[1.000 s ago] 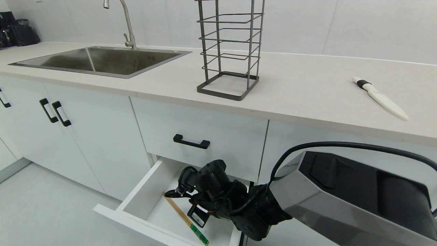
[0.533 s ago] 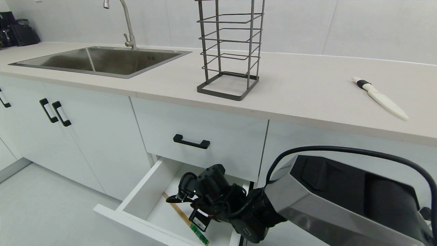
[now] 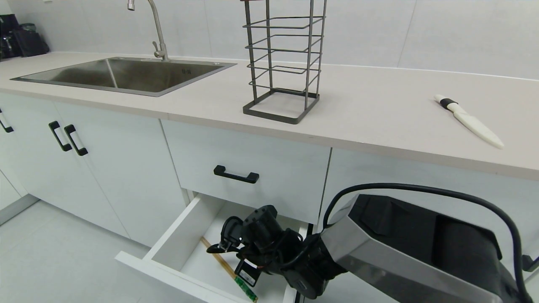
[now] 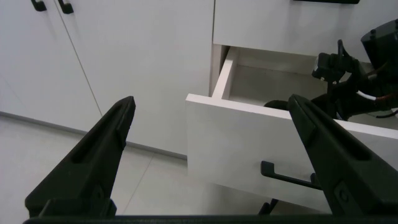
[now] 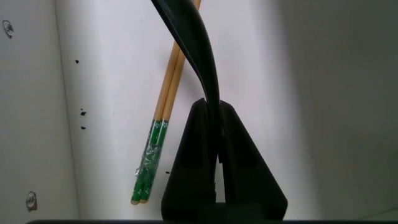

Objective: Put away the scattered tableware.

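**Right pincer** clamped on a black utensil, held low inside the open drawer, just beside the chopsticks that lie on the drawer floor. **Left pincer**, jaws wide apart and holding nothing, hangs before the drawer front. **Judged progress:** the chopsticks were already in the drawer. The utensil is in the drawer but not yet released. A white knife lies on the table, well apart from the drawer, and the drawer is yet to be shut.

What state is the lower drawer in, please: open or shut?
Open: the lower drawer is pulled out, its inside exposed, with chopsticks lying on its floor.
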You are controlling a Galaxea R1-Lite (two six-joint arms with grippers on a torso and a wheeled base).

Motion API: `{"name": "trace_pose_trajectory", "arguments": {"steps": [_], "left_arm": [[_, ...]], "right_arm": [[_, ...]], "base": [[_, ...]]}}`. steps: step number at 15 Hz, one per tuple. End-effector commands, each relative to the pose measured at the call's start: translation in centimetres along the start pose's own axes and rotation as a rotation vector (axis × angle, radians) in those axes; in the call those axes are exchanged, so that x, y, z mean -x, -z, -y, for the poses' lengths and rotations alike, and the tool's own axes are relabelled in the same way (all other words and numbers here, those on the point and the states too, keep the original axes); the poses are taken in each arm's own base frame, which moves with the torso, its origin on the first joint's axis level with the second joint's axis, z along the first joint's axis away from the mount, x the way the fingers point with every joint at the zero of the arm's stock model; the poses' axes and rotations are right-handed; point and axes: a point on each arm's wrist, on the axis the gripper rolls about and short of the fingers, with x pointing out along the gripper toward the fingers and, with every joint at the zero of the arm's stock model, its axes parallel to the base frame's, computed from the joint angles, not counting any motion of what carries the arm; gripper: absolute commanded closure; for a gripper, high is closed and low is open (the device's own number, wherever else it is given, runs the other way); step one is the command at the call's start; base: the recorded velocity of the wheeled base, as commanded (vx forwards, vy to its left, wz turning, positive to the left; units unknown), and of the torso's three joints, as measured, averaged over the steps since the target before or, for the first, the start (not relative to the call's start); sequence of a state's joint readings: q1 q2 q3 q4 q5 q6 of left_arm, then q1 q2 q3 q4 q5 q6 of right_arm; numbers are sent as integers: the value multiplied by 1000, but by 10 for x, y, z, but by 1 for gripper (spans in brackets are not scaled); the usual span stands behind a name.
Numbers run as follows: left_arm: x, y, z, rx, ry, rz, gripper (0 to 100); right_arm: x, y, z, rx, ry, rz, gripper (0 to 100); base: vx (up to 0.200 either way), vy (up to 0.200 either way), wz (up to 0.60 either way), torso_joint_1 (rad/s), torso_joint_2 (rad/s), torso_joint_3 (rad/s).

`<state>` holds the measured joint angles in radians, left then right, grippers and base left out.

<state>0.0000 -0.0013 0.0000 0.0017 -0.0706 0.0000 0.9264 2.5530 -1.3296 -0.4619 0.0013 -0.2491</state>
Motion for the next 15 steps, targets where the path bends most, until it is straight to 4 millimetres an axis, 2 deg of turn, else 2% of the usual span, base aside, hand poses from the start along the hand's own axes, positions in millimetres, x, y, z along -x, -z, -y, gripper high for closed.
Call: {"name": "trace_pose_trajectory", "arguments": {"steps": [1, 6, 9, 12, 15], "left_arm": [[0, 0, 0, 0, 0, -1, 0], [0, 0, 0, 0, 0, -1, 0], [0, 0, 0, 0, 0, -1, 0], [0, 0, 0, 0, 0, -1, 0], [0, 0, 0, 0, 0, 0, 0]], "right_arm": [[-5, 3, -1, 6, -9, -3, 0], [-6, 4, -1, 6, -10, -6, 0], [11, -16, 2, 29, 3, 48, 0], [44, -51, -1, 48, 10, 128, 0], [77, -75, -7, 85, 8, 207, 0]], "base": [[0, 0, 0, 0, 0, 0], [0, 0, 0, 0, 0, 0], [0, 0, 0, 0, 0, 0], [0, 0, 0, 0, 0, 0], [0, 0, 0, 0, 0, 0]]}}
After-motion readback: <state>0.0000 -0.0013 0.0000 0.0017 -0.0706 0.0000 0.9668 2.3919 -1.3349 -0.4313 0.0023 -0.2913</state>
